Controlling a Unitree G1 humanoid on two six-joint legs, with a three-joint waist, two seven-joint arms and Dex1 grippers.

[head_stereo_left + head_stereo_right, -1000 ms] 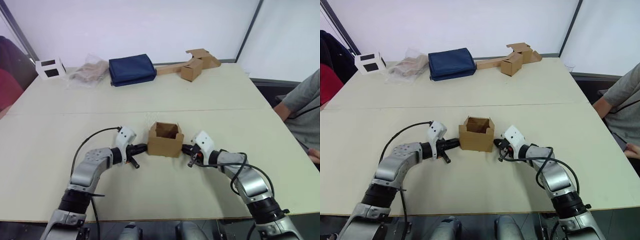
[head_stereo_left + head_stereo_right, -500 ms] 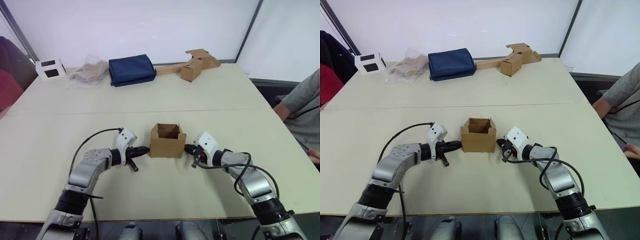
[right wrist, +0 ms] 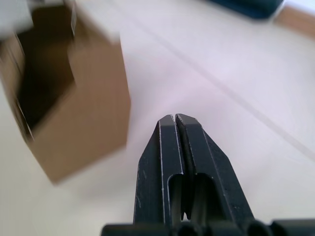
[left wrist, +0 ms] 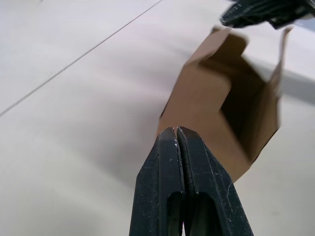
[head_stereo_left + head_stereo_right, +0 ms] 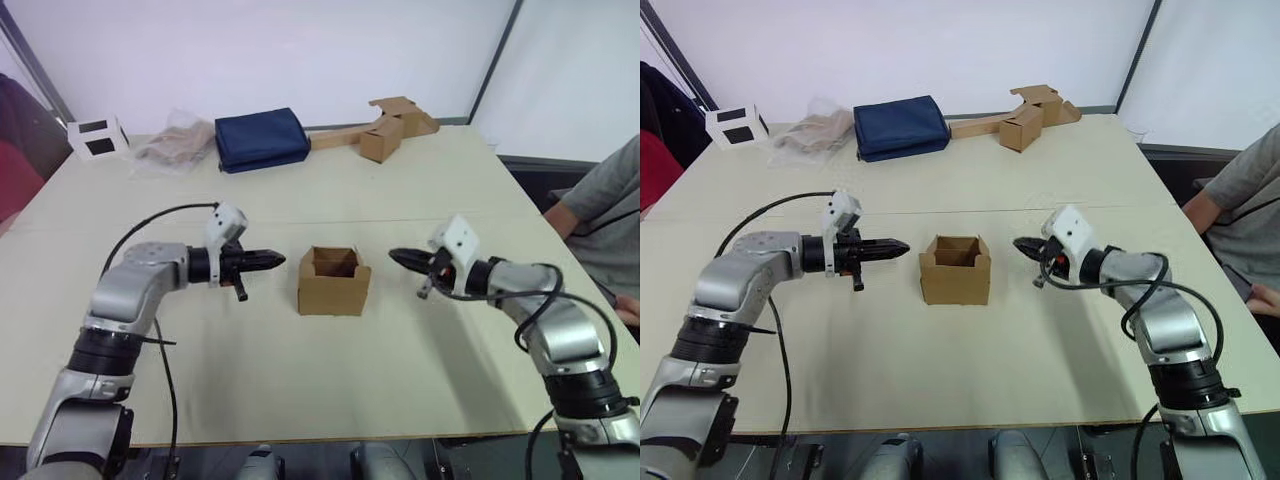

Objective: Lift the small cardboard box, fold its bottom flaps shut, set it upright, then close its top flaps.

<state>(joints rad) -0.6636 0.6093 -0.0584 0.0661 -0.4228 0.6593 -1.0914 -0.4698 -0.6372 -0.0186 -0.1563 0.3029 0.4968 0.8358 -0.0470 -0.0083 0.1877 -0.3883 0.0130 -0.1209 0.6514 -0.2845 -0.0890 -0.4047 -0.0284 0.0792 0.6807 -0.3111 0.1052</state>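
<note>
The box stands upright near the middle of the table, its mouth open, top flaps standing up around the rim. The left gripper hovers at its 9 o'clock, the right gripper at its 3 o'clock. Both have their fingers pressed together, hold nothing, and are apart from the cardboard, their tips pointing inward at about rim height.

The bottom flaps lie under the box and cannot be seen, so whether they sit flat is a guess; the box appears to stand level.

Risks, as I judge them:
- The box is light and unheld. A closed tip pushing a flap from one side only could slide or tip the whole box rather than hinge the flap. The opposite gripper would need to brace the far wall.
- Tips entering too low would catch the wall beneath the hinge line, denting it or shoving the box toward 3 or 9 o'clock.
- Folding flaps in the wrong order could leave one trapped beneath or sprung above its neighbour, so the centre seam does not meet.
- Stiff corrugated flaps may spring back once released.
- If the bottom is only loosely folded, downward pressure on top could splay it open.

Away at 12 to 1 o'clock, the other box on its strip is well clear and no hazard.
</note>
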